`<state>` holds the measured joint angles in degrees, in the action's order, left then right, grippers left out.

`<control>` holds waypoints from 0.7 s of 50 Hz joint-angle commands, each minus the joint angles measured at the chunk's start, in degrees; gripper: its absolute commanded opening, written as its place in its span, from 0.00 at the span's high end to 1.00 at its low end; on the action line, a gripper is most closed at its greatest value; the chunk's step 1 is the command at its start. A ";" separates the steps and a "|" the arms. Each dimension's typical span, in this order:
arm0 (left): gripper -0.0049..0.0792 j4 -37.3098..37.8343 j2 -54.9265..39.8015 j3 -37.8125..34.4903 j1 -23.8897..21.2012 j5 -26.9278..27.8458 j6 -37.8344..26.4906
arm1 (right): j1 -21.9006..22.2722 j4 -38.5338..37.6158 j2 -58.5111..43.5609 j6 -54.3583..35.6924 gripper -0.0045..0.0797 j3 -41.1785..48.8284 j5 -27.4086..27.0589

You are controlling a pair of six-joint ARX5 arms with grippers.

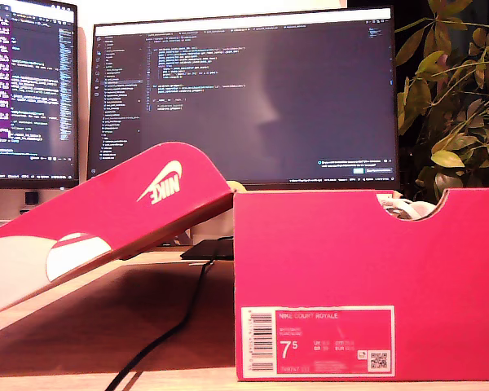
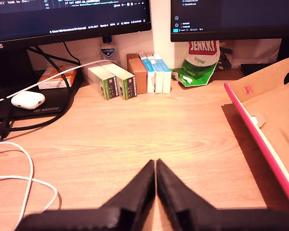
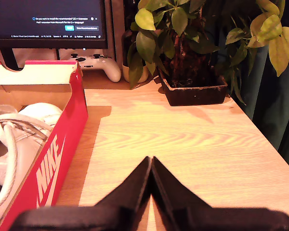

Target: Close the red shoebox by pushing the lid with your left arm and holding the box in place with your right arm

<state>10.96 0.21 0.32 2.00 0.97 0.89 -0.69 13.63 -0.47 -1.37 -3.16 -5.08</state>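
Setting: wooden desk (image 2: pixel 115 139) with two lit monitors (image 1: pixel 244 90) behind the red shoebox, which serves as landmark for all places below.
Red shoebox (image 1: pixel 367 277): stands upright on the desk, open at the top, its labelled end facing the exterior camera; white shoes (image 3: pixel 12 144) lie inside.
Lid (image 1: pixel 106 216): red, hinged along the shoebox's edge on the exterior view's left, thrown back and sloping down and away from the box; its cardboard inner face (image 2: pixel 274 120) turns upward.
Potted plant (image 3: pixel 192 53): behind the shoebox, on the side away from the lid.
Small cartons (image 2: pixel 130 77): a row near the monitor feet, well apart from the lid.
White game controller (image 3: pixel 98 65): just behind the shoebox's far corner.
My first gripper (image 2: pixel 155 168): fingertips pressed together, holding nothing, over bare desk beside the lid's free edge, not touching it.
My second gripper (image 3: pixel 151 166): fingertips likewise together and empty, over bare desk beside the shoebox's long wall, apart from it.
Step in hand, as judged: approach; neither contact is made.
Good practice, as judged: brace the second gripper flat against the shoebox's wall before any push; bring the first gripper under the lid's free edge and sweep it up and over the hinge in an arc, slowly, so the box neither slides nor tips.
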 commanded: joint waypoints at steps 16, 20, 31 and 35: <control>0.96 0.76 0.50 -1.77 -0.09 0.11 -0.42 | 0.44 -0.85 0.37 1.36 0.96 1.64 4.55; 0.96 0.76 0.50 -1.77 -0.09 0.11 -0.42 | 0.44 -0.85 0.37 1.38 0.96 1.64 4.55; 0.96 0.74 0.50 -1.77 -0.09 0.11 0.24 | 0.44 -0.90 0.37 1.60 0.96 1.64 4.57; 0.96 0.70 0.50 -1.77 -0.09 0.13 1.88 | 0.44 -0.90 0.37 1.60 0.96 1.64 4.57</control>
<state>10.96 0.21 0.32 2.00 0.99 1.34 -0.43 13.34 -0.47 -0.03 -3.16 -0.58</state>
